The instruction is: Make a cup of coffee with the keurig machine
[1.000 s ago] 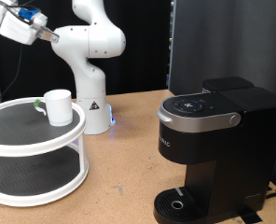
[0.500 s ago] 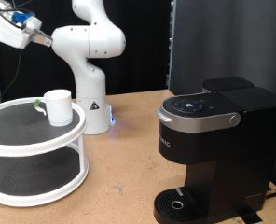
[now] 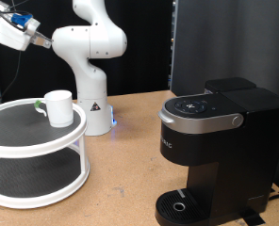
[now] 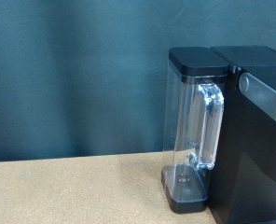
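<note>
Fingers not visible in the wrist view, so impossible to tell whether apart or together; gripper (image 3: 8,28) raised high at the exterior view's top left, holding nothing visible. Below it, cup (image 3: 57,106) upright on the top tier of a white two-tier stand (image 3: 36,174). Well apart on the tabletop (image 3: 125,179), keurig machine (image 3: 220,151), lid down, at the exterior view's right.

- The keurig machine (image 3: 215,151) is finished in black plastic, partly glossy, with a brushed silver-grey band round its top.
- Its water tank (image 4: 196,131) is made of clear, shiny plastic under a matt black lid.
- The cup (image 3: 57,107) is seen as smooth, glossy white ceramic.
- The tabletop (image 3: 121,179) is surfaced in matt, speckled light-brown board.
- The two-tier stand (image 3: 31,155) is framed in white, with dark matt shelves.
</note>
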`<state>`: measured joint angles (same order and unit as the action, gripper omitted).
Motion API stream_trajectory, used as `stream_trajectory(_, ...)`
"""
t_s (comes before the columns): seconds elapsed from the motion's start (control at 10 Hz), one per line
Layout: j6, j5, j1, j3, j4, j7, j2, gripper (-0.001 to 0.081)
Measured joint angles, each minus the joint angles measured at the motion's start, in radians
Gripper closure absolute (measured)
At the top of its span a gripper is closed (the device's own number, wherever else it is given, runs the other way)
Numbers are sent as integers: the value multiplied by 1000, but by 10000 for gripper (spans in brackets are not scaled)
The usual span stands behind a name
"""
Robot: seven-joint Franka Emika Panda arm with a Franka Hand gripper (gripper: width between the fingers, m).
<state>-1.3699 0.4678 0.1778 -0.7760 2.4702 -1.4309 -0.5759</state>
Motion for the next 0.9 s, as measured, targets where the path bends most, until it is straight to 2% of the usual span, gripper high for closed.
stream_trajectory(0.3, -5, -34, 0, -6, 2, -43, 20, 799)
stream_trajectory(0.9, -35, -54, -3, -29, -4, -148, 115, 799)
